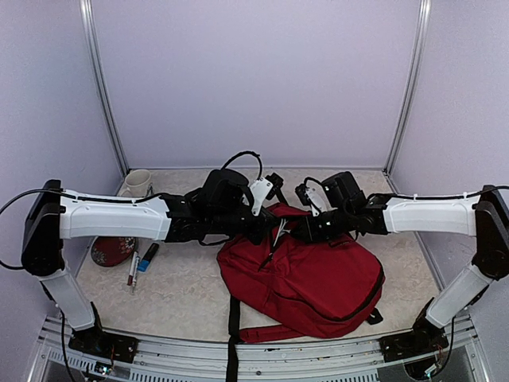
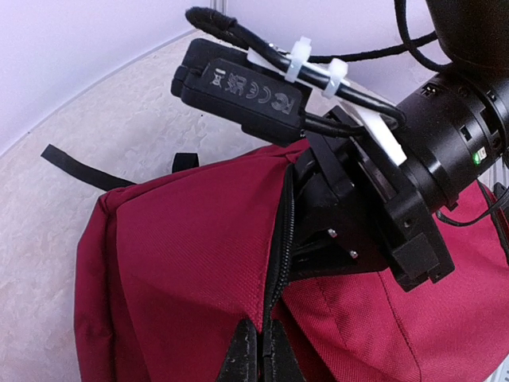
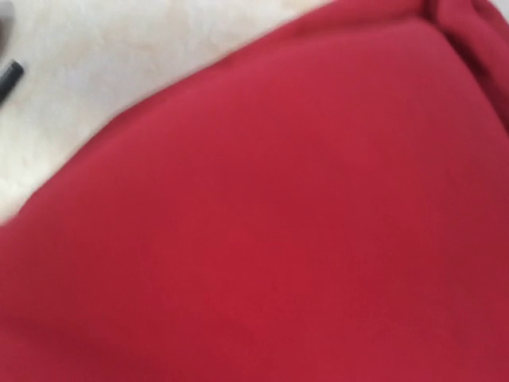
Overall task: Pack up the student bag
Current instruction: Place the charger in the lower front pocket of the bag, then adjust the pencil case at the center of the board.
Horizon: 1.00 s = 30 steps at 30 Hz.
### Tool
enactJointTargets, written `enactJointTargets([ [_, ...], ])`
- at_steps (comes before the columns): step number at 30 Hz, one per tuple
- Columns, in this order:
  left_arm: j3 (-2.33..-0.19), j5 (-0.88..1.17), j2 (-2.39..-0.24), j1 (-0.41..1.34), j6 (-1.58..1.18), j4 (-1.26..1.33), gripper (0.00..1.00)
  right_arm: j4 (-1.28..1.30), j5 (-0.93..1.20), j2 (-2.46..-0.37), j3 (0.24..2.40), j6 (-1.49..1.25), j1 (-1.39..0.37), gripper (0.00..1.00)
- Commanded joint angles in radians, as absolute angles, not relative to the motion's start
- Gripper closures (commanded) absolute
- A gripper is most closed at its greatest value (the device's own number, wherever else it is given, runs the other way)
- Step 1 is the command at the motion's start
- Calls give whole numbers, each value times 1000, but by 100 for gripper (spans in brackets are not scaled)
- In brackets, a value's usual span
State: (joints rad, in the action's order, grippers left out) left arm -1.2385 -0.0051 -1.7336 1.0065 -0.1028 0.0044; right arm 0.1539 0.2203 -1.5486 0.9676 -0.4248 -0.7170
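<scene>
The student bag (image 1: 306, 278) is a dark-red backpack lying flat mid-table, its black zipper opening facing the far side. My left gripper (image 1: 265, 232) is at the opening. In the left wrist view its fingertips (image 2: 238, 358) are shut on the bag's (image 2: 183, 263) zipper edge. My right gripper (image 1: 301, 231) reaches into the opening from the right. Its black body (image 2: 350, 215) sits in the gap, and its fingers are hidden. The right wrist view shows mostly blurred red fabric (image 3: 278, 239). A thin pale stick (image 1: 278, 235) shows between the grippers; I cannot tell what it is.
A pale mug (image 1: 137, 183) stands at the back left. A red round dish (image 1: 111, 251), a pen (image 1: 133, 269) and a small blue item (image 1: 149, 255) lie under my left arm. A black strap (image 1: 234, 334) hangs over the front edge.
</scene>
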Motion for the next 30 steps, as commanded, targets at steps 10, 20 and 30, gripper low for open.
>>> enactJointTargets([
  [10, -1249, -34, -1694, 990, -125, -34, 56, 65, 259, -1629, 1022, -445, -716, 93],
  [20, -1111, -153, -1499, 904, -224, -125, 11, 389, 136, -1317, 1017, -312, -712, 41],
  [30, -918, -250, -1415, 597, -360, -383, 16, 574, 8, -1214, 998, -199, -645, 30],
])
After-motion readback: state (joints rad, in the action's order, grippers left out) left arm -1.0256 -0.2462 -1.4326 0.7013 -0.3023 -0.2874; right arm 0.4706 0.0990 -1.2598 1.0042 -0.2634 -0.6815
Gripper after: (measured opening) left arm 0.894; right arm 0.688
